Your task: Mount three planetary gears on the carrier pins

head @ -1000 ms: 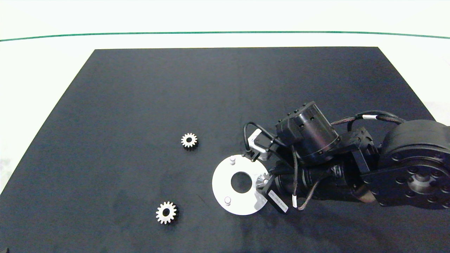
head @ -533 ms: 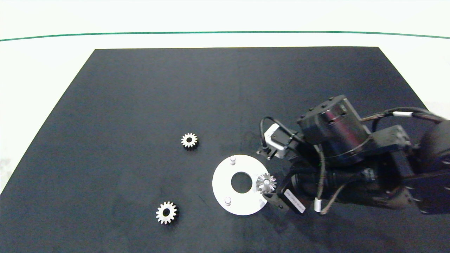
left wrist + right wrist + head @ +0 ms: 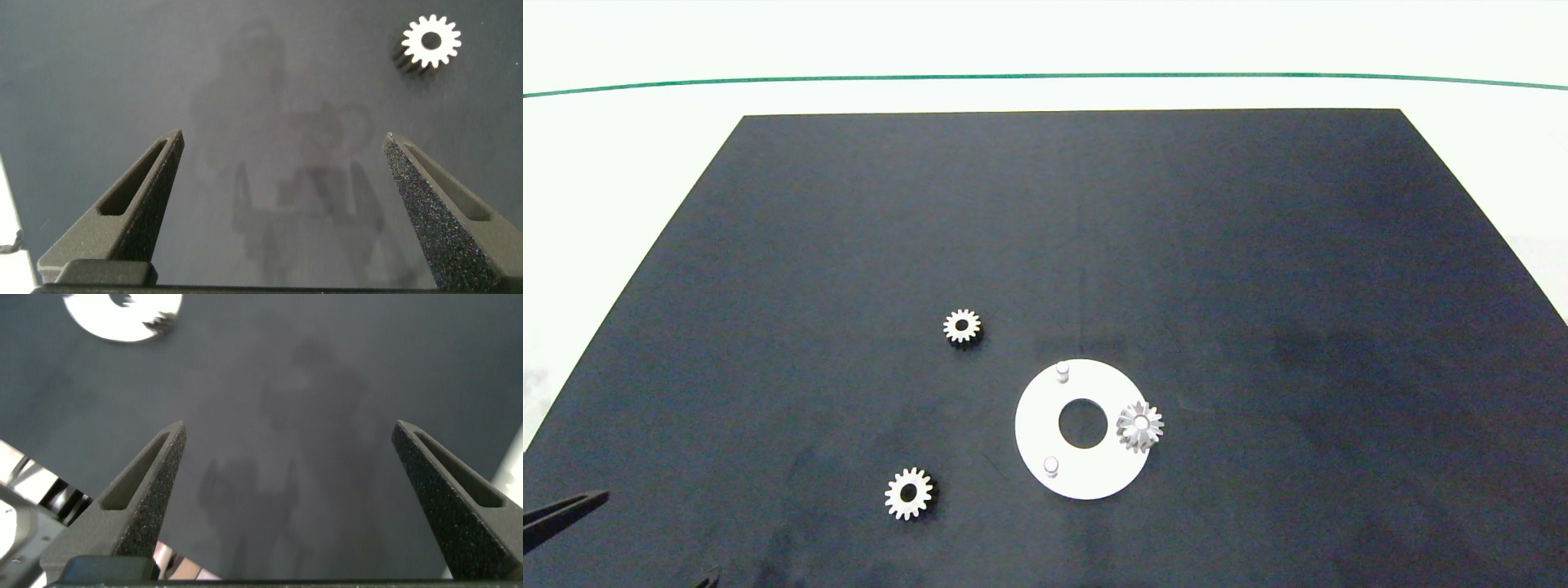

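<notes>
The white carrier disc (image 3: 1086, 482) lies on the black mat, right of centre and near the front. One planetary gear (image 3: 1140, 425) sits on its right-hand pin. The far pin (image 3: 1062, 371) and the near pin (image 3: 1051, 466) stand bare. Two loose gears lie flat on the mat, one (image 3: 962, 327) left of the disc and one (image 3: 908, 493) nearer the front. My left gripper (image 3: 662, 531) shows only its fingertips at the front left corner, open and empty (image 3: 283, 137), with a loose gear (image 3: 431, 41) ahead of it. My right gripper (image 3: 290, 425) is open, empty, outside the head view, far from the disc (image 3: 106, 318).
The black mat (image 3: 1045, 229) covers most of the white table; its left edge (image 3: 6, 220) shows beside the left fingers. A green line (image 3: 1045, 77) runs across the far table.
The right arm has let go of the gear on the right-hand pin and drawn back to the right, out of the head view. The left fingertips have come in at the front left.
</notes>
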Motion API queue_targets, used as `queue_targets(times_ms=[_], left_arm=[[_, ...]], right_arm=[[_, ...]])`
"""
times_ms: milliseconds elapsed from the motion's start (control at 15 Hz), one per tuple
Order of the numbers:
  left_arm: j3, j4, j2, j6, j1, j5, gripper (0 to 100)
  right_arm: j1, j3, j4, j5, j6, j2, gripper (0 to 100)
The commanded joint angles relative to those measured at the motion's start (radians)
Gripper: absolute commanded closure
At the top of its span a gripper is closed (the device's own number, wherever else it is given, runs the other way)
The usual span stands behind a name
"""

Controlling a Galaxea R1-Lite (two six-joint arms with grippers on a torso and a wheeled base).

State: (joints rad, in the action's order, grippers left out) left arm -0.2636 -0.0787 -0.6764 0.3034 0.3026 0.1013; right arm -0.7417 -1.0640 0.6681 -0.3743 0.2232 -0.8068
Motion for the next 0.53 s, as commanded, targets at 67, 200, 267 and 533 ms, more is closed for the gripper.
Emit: queue_targets(times_ms=[67,200,267,533], left_arm=[[0.037,-0.134,-0.275,0.005,0.069,0.002,0],[0.034,-0.130,-0.284,0.003,0.168,0.043,0],[0.030,-0.128,-0.293,0.002,0.198,0.064,0],[0.029,-0.131,-0.341,0.002,0.277,0.071,0]], right_arm=[[0.082,-0.007,0.097,-0.011,0.019,0.255,0],[0.081,-0.010,0.110,-0.011,0.021,0.252,0],[0.081,-0.010,0.110,-0.011,0.019,0.247,0],[0.081,-0.011,0.105,-0.009,0.019,0.227,0]])
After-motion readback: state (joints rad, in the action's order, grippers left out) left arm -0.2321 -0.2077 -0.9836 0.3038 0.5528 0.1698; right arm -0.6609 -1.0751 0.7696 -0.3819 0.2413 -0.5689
